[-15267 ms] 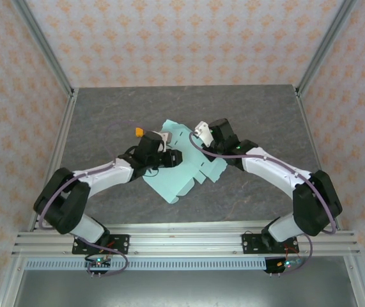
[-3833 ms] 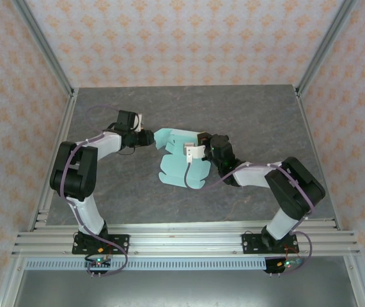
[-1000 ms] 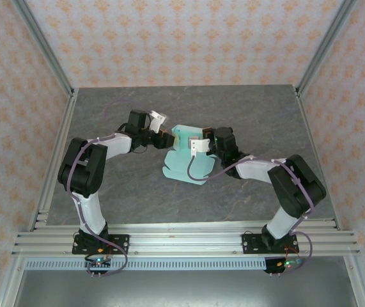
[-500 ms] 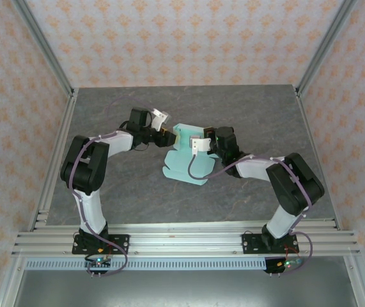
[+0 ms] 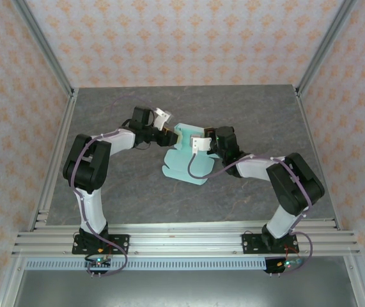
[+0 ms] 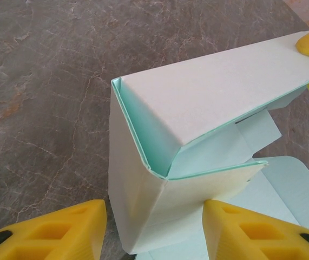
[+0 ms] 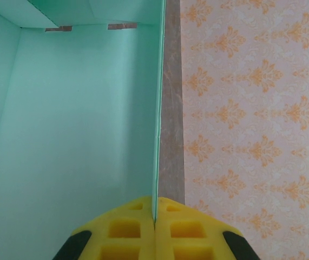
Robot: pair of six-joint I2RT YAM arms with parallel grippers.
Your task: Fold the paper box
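The paper box (image 5: 183,163) lies at the centre of the table (image 5: 105,192), partly formed: walls are raised at its 12 o'clock end, while the flaps at 6 o'clock lie flat and are judged unfolded. One wall is pinched by the right gripper (image 7: 155,219), its jaws closed tight. The 11 o'clock corner is straddled, ungripped, by the left gripper (image 6: 154,225), its jaws parted halfway.

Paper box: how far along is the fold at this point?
Done: two walls stand up, meeting at a creased corner of the paper box. In hand: the right gripper pinches one wall's edge; the left gripper straddles that corner, jaws apart. Left: remaining flaps lie flat, box unclosed.
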